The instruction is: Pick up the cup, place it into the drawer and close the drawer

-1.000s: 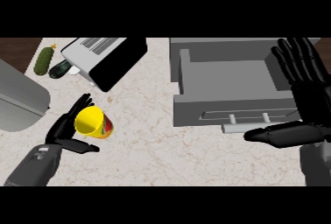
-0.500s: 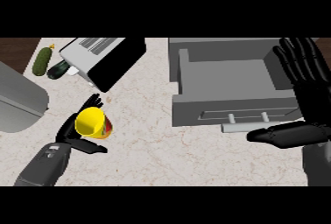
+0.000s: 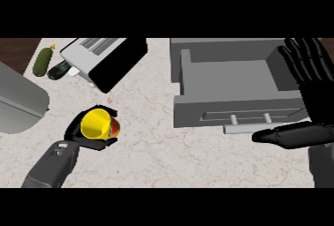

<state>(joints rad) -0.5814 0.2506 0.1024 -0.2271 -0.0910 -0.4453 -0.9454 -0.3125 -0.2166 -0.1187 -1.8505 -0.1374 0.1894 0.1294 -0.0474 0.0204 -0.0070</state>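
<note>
Our left hand comes in at about eight o'clock in the head view, at the end of its grey forearm. Its black fingers and thumb are curled round the yellow cup. The cup sits just at three o'clock of the palm, cradled so that black fingertips show along its rim at one and at five o'clock. We see its mouth turned up toward us, with a red patch on the side at three o'clock. We cannot tell whether the cup touches the marbled counter or hangs above it.

From the cup, the grey drawer lies at two o'clock, well apart, and it stands open. Its front panel faces six o'clock and carries a pale bar handle.

Our right hand shows at three o'clock, fingers straight and spread, pointing to twelve along the drawer's right wall. Its thumb stretches toward nine o'clock just beside the handle's end; we cannot tell whether it touches.

At eleven o'clock of the cup stands a white and black appliance, with a green cucumber beside it at nine o'clock.
</note>
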